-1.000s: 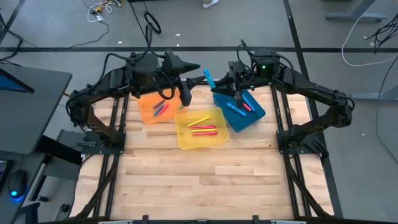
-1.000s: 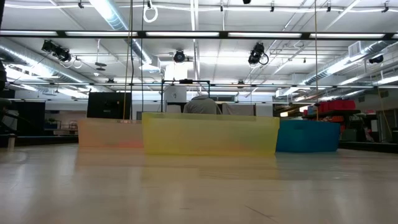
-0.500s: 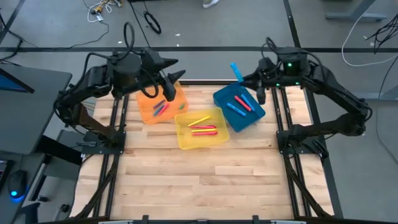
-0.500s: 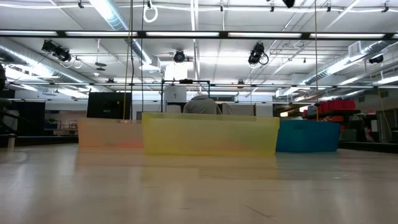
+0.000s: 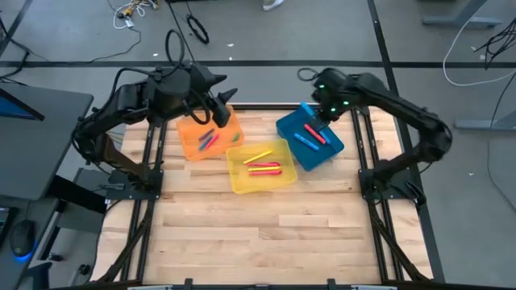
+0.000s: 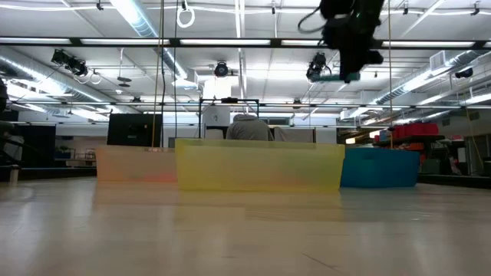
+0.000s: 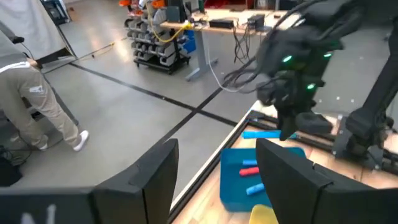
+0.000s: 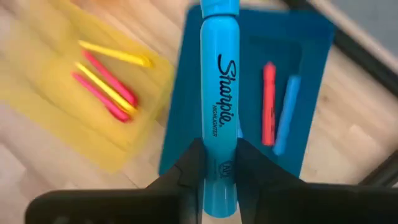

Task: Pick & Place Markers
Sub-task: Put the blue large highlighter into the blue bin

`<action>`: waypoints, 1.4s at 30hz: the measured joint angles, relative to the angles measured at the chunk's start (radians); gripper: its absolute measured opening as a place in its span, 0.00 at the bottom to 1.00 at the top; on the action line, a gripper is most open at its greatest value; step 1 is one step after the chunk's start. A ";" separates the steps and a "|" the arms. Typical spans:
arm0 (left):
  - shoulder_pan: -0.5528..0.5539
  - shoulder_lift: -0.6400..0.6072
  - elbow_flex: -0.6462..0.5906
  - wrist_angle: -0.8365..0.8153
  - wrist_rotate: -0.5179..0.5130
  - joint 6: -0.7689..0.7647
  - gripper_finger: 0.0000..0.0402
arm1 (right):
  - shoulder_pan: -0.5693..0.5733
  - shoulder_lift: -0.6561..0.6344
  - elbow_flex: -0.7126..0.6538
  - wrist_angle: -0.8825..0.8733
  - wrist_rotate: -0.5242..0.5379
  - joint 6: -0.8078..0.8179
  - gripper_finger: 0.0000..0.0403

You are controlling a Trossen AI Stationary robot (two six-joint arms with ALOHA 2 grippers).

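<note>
Holding a light-blue marker (image 8: pixel 219 93), the right gripper (image 5: pixel 316 118) hangs above the blue bin (image 5: pixel 284 131); its fingers (image 8: pixel 186 177) are clamped on the lower part of the marker's barrel. In the low view the same marker (image 6: pixel 331 77) shows as a short bar lying level under the gripper (image 6: pixel 349 67), well above the bins.

Bin layout on the worktop (image 5: pixel 266 225), read from the high view:
- Orange bin (image 5: pixel 187 143) at 10 o'clock. It contains several markers (image 5: pixel 208 141), among them blue and red or purple ones; their number cannot be told.
- Yellow bin (image 5: pixel 239 181) near the centre, just beside the other two. It contains one yellow marker (image 5: pixel 258 156) and, below it, pink markers (image 5: pixel 266 166) with a yellow one among them.
- Blue bin at 2 o'clock. It contains a red marker (image 5: pixel 315 134) and two blue markers (image 5: pixel 303 141), one on each side of it.

The left gripper (image 5: pixel 222 113) is raised over the far edge of the orange bin, at 11 o'clock on the worktop. Its fingers (image 7: pixel 155 174) stand apart with nothing between them.

The left wrist view shows the right arm (image 7: pixel 298 56) beyond the blue bin (image 7: pixel 233 186), and a person's legs (image 7: pixel 37 118) on the floor off the worktop.
</note>
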 joint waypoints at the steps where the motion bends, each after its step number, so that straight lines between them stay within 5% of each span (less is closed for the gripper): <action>1: 0.000 0.001 0.000 -0.011 0.000 -0.002 0.55 | -0.004 0.032 0.000 -0.011 -0.001 -0.002 0.13; 17: -0.001 0.001 0.000 -0.205 0.001 -0.139 0.55 | -0.015 0.366 -0.002 -0.016 -0.003 0.002 0.13; 31: -0.001 0.001 0.000 -0.205 0.001 -0.144 0.55 | -0.011 0.368 -0.290 0.240 -0.120 0.078 0.13; 42: -0.001 0.001 0.000 -0.204 0.001 -0.133 0.55 | -0.015 0.367 -0.406 0.385 -0.107 0.122 0.19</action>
